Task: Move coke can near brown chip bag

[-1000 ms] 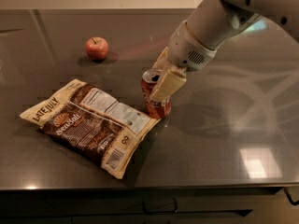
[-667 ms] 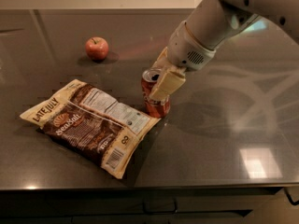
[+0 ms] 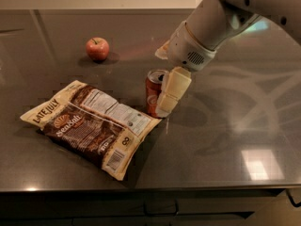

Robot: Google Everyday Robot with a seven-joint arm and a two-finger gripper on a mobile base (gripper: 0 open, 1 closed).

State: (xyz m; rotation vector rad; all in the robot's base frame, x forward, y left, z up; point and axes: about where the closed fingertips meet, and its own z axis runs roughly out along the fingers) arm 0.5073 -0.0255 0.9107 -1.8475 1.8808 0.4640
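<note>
The coke can [image 3: 152, 93], red with a silver top, stands upright on the dark counter [image 3: 225, 140]. Its base is right at the right corner of the brown chip bag [image 3: 91, 124], which lies flat with "Late July" lettering and its white label up. My gripper [image 3: 162, 84] hangs from the white arm at the upper right, with its jaws apart. Its cream near finger [image 3: 173, 90] stands against the can's right side. The other finger shows only partly behind the can, near the wrist.
A red apple [image 3: 97, 49] sits at the back left of the counter, well apart from the can and bag. The counter's front edge runs just below the bag.
The near finger has shifted a little to the right, so more of the can shows. The can has tipped from a slight lean to upright; the bag and apple have stayed in place.
</note>
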